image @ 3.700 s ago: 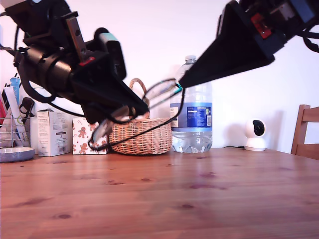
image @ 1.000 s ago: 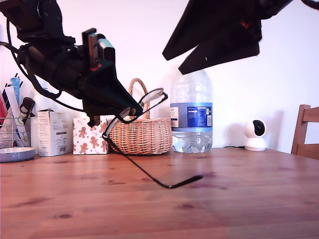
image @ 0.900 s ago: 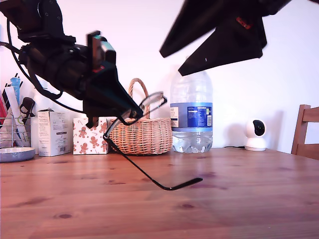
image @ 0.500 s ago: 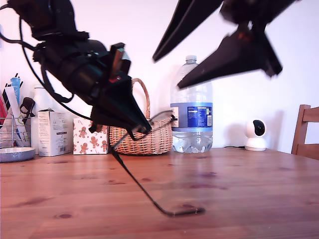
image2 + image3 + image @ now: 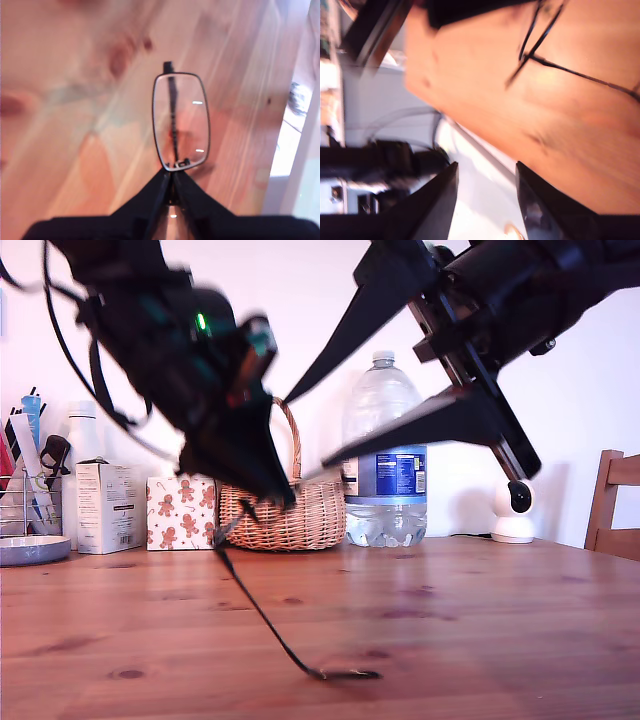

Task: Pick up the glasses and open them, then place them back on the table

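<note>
My first gripper (image 5: 272,492), on the arm at the exterior view's left, is shut on the glasses (image 5: 262,615) at the frame's bridge. One unfolded temple arm slants down and its curved tip rests on the table (image 5: 480,620). In the first wrist view the shut gripper (image 5: 171,175) pinches the frame beside one clear lens of the glasses (image 5: 180,120), over the table (image 5: 75,125). My second gripper (image 5: 310,430) hangs open above and to the exterior view's right, holding nothing. From the second gripper (image 5: 485,195) the glasses (image 5: 560,70) lie apart from its fingers.
Along the back stand a wicker basket (image 5: 290,515), a water bottle (image 5: 385,470), a gingerbread-print box (image 5: 180,512), a white carton (image 5: 105,505) and a white camera (image 5: 513,510). A utensil rack (image 5: 25,490) is at the exterior view's left, a chair (image 5: 612,502) at its right.
My first gripper has come down and tilted with the glasses, so the temple tip now touches the table nearer the front. My second gripper has swung lower, still open.
</note>
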Robot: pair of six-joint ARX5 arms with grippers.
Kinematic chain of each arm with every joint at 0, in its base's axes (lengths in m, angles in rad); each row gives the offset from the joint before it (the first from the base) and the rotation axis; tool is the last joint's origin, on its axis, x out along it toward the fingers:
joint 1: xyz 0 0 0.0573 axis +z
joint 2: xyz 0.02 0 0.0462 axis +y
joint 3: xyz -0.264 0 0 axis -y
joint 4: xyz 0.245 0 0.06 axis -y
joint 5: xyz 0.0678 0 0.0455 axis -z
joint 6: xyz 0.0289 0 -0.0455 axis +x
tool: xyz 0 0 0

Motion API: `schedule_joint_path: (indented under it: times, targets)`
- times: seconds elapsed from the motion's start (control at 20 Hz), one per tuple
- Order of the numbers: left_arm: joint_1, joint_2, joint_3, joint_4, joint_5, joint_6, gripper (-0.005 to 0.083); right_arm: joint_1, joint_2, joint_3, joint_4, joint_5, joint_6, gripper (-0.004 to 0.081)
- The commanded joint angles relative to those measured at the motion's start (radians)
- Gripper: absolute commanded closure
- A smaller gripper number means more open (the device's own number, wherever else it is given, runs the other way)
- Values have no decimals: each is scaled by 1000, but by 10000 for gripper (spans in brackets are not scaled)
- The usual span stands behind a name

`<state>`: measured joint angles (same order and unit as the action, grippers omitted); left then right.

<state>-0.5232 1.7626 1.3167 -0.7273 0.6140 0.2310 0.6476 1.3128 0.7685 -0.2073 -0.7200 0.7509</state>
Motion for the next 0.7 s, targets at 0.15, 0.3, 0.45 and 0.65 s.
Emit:
schedule_joint_path:
  times: [0.15, 0.3, 0.45, 0.65]
  targets:
    - [-12, -19, 16, 12, 30, 3, 795, -2, 5, 13, 54, -2, 50, 453]
    - [-16, -35, 16, 11, 56, 1, 795, -2, 5, 13, 60, 11, 58, 454]
    - [-28, -65, 16, 15, 58, 1, 795, -2, 5, 13, 65, 50, 62, 457]
    - [-34, -89, 16, 18, 37, 0, 795, -2, 5, 13, 86, 48, 66, 491]
